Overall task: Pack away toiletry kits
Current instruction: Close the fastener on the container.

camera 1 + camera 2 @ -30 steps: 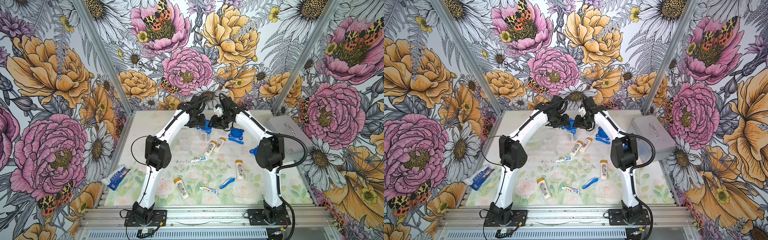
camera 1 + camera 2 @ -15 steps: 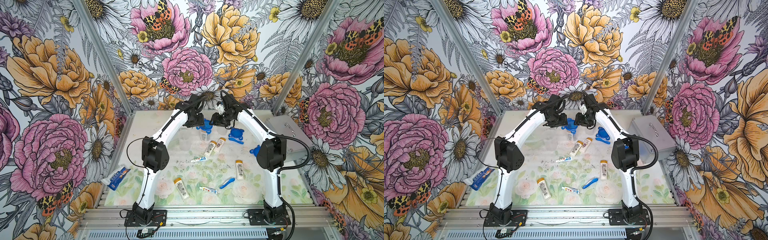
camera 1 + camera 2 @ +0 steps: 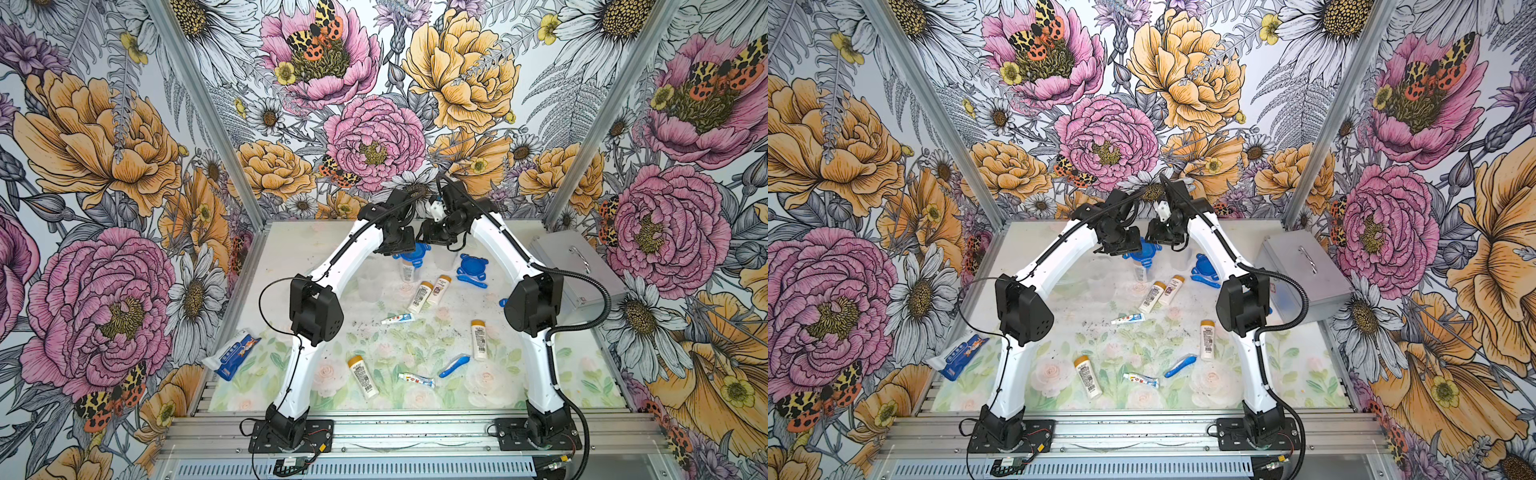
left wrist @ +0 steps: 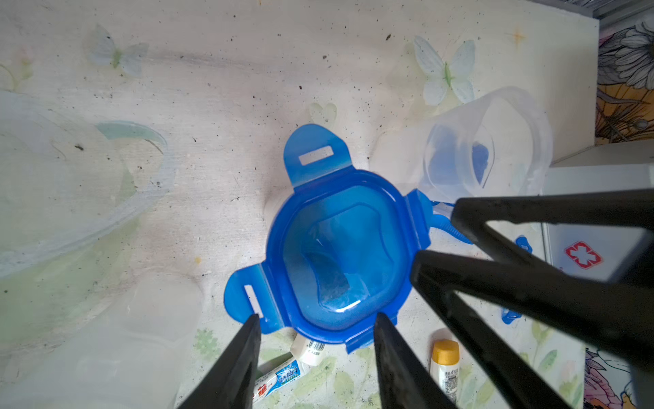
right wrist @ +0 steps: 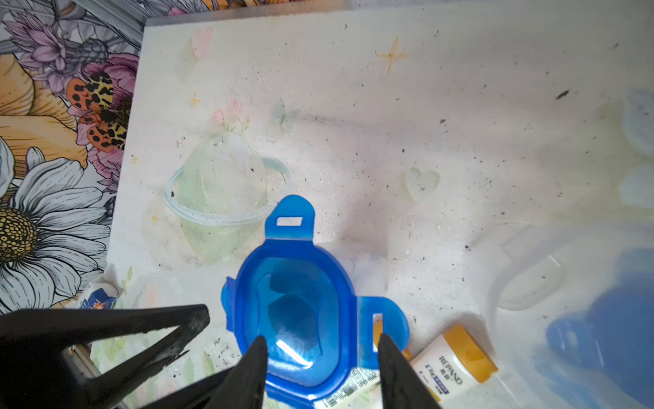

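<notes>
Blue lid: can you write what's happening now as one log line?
left gripper: open, over blue lid | right gripper: open, over same lid | lid: two tabs sticking out

The left arm and the right arm bend inward, and their wrists meet just above one blue lid (the jaws are hidden here). Under this lid a white bottle shows, upright. Beside the lid, on the right arm's side, stands a clear cup, then a second lid with a blue toothbrush just beside it. From the blue lid toward the arm bases lie two orange-capped bottles side by side, then a toothpaste tube. Much farther that way lie a third bottle, a second tube and a second toothbrush.
</notes>
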Robot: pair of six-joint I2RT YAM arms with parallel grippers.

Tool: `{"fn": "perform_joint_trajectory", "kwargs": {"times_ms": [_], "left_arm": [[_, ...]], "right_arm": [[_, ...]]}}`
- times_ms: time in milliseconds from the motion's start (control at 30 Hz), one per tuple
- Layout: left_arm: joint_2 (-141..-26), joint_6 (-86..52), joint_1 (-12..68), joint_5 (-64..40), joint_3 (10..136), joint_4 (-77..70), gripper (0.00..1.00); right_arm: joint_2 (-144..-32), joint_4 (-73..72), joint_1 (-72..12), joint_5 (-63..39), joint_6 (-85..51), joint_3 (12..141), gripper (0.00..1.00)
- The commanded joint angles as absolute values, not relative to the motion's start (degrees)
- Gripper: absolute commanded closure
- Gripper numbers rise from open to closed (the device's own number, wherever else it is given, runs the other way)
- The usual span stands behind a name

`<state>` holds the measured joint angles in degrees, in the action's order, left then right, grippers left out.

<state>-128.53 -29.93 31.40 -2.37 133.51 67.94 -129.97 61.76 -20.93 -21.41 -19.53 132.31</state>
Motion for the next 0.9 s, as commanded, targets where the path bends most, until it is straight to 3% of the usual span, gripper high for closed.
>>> {"fn": "perform_joint_trajectory", "kwargs": {"times_ms": [0, 867], "left_arm": [[-129.92, -31.08, 31.25, -1.99, 134.83, 67.71, 0.5], [-134.51, -31.57, 29.88, -6.52, 135.39, 65.95, 0.5]], "right_arm": [[-130.99, 62.81, -20.65, -22.74, -18.28, 133.68, 0.5], [-132.97, 63.46, -20.38, -28.04, -20.19, 130.56, 0.51]]}}
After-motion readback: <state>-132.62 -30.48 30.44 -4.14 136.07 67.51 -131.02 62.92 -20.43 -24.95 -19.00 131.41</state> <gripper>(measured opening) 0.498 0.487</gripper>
